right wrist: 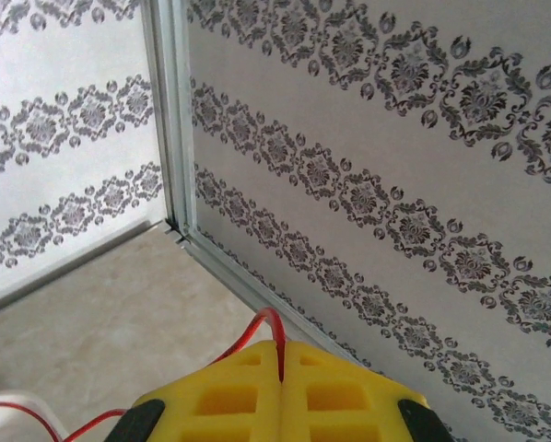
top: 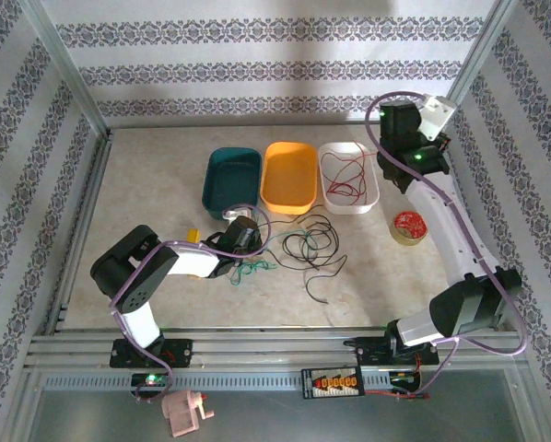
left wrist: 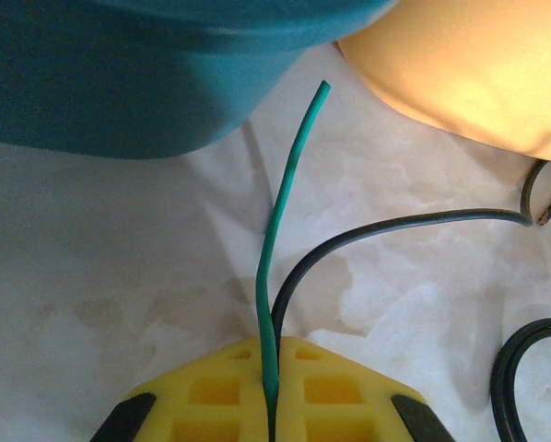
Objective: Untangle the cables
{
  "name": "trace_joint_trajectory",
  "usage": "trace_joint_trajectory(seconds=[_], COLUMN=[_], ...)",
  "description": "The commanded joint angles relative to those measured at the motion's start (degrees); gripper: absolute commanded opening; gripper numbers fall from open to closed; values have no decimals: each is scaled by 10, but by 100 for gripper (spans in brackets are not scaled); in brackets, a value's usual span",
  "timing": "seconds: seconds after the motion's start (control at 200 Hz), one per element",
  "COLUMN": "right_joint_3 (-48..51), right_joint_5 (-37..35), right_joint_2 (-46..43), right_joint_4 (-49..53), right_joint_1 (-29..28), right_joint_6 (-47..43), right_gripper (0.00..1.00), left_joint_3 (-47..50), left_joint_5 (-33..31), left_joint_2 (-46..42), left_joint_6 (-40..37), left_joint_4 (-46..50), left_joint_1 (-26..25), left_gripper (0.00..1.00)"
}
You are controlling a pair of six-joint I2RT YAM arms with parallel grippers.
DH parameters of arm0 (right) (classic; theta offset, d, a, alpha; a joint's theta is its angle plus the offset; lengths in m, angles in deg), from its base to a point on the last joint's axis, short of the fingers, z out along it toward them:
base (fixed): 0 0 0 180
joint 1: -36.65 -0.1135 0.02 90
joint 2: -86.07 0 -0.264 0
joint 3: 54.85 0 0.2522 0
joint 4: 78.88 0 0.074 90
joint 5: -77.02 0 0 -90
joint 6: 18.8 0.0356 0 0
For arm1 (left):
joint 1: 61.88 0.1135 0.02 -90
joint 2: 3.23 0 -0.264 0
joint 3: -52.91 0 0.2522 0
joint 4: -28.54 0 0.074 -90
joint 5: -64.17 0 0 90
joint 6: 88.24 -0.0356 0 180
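Left of centre, the left end effector is pinched shut on the green cable. The black cable touching it there could snag and drag along. Upper right, the right end effector, clamped on the red cable to the right of the white tray, might lose the thin strand.

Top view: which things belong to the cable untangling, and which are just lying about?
Job: green cable in left end effector; red cable in right end effector; black cable; probably teal tray, orange tray, white tray.
Lying about: red roll, connector board, pink tool.
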Motion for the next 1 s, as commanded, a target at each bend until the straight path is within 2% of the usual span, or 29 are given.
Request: trace_joint_trajectory(seconds=[0.0,0.115,0.205,0.27,0.455,0.565,0.825,0.995], right_joint_3=[16,25,27,24,-21,-19,-10,-11], right_joint_5=[-59,-93,-75,-36,136,230,374,414], right_joint_2=[27,58,81,99,173,201,257,283], right_joint_4=[14,10,10,12,64,60,56,47], right_joint_1=[-44,-86,-97,-95,-76,-69,-43,-21], right_joint_6=[-23,-35,-25,-11,45,66,119,133], right_gripper=[0,0,0,0,0,0,0,0], left_joint_3=[-9,-11,-9,-7,-4,-2,0,-2], left_joint_5=[36,37,37,36,33,33,31,32], left_joint_2=[33,36,34,31,28,25,25,23], left_joint_6=[1,1,1,1,1,1,0,-1], left_joint_4=[13,12,13,12,12,12,14,16], left_joint_1=[5,5,5,4,5,5,4,5], left_gripper=[0,0,0,0,0,0,0,0])
